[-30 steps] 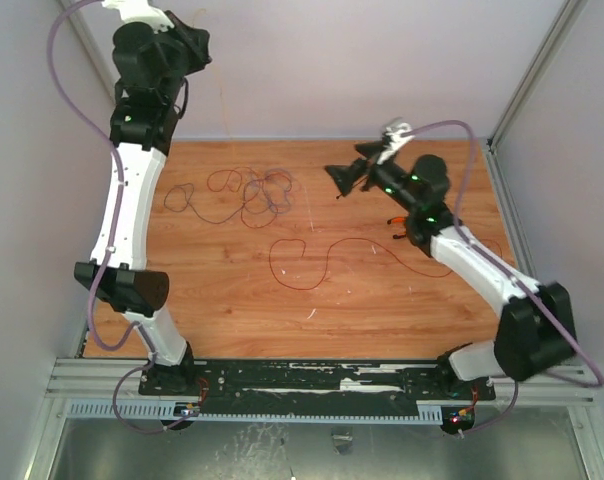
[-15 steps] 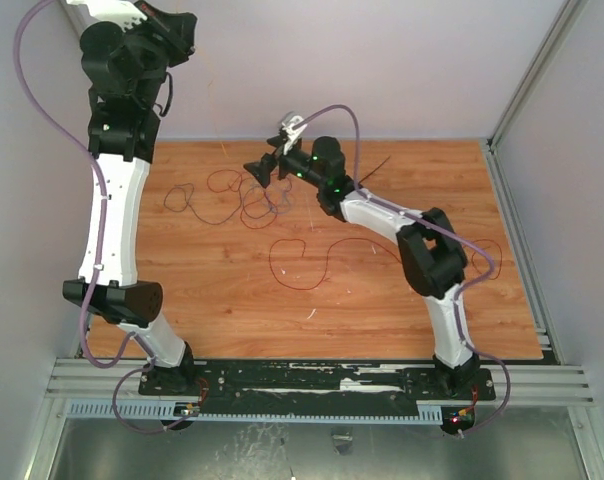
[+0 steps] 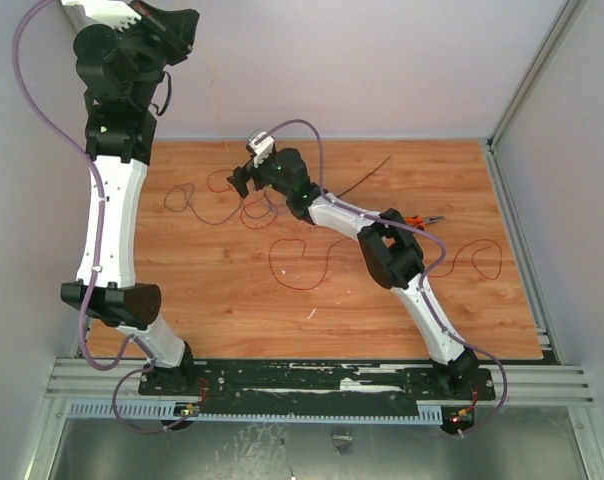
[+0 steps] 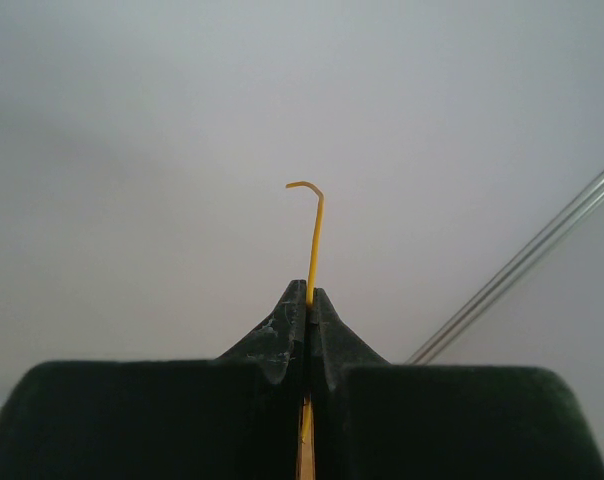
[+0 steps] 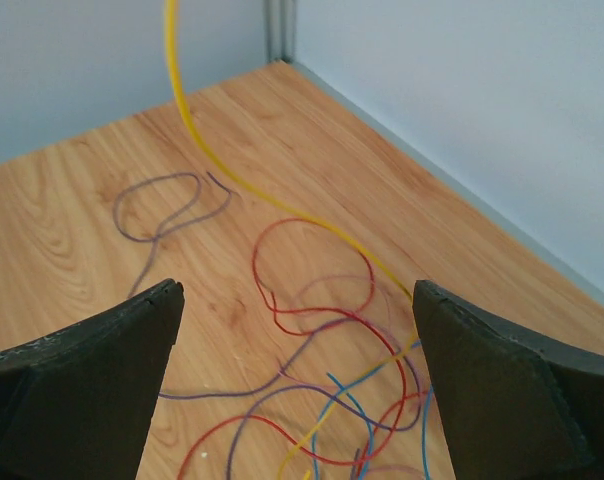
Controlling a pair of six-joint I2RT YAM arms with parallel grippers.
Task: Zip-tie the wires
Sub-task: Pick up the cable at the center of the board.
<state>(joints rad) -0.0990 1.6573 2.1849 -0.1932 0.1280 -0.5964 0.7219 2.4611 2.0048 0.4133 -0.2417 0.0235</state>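
The wires [image 3: 207, 200] lie in a loose tangle at the back left of the wooden table; up close the strands [image 5: 322, 330] are red, purple, blue and yellow. My left gripper [image 3: 182, 20] is raised high by the back wall. My left gripper [image 4: 309, 295] is shut on a yellow wire [image 4: 315, 240], whose hooked end sticks up past the tips. This yellow wire [image 5: 197, 130] runs down into the tangle. My right gripper [image 3: 240, 180] hangs just above the tangle, and my right gripper [image 5: 294, 300] stands wide open, holding nothing. The zip tie [image 3: 367, 172] lies at the back, right of centre.
Orange-handled pliers [image 3: 422, 218] lie beside the right arm's elbow. A separate red wire [image 3: 302, 265] curls in the middle of the table, and another red loop [image 3: 482, 255] lies at the right. Walls close in on the table at the back and both sides.
The right arm has swung from the back right across to the tangle at the left, uncovering the pliers and the zip tie. The left gripper has moved slightly up and left.
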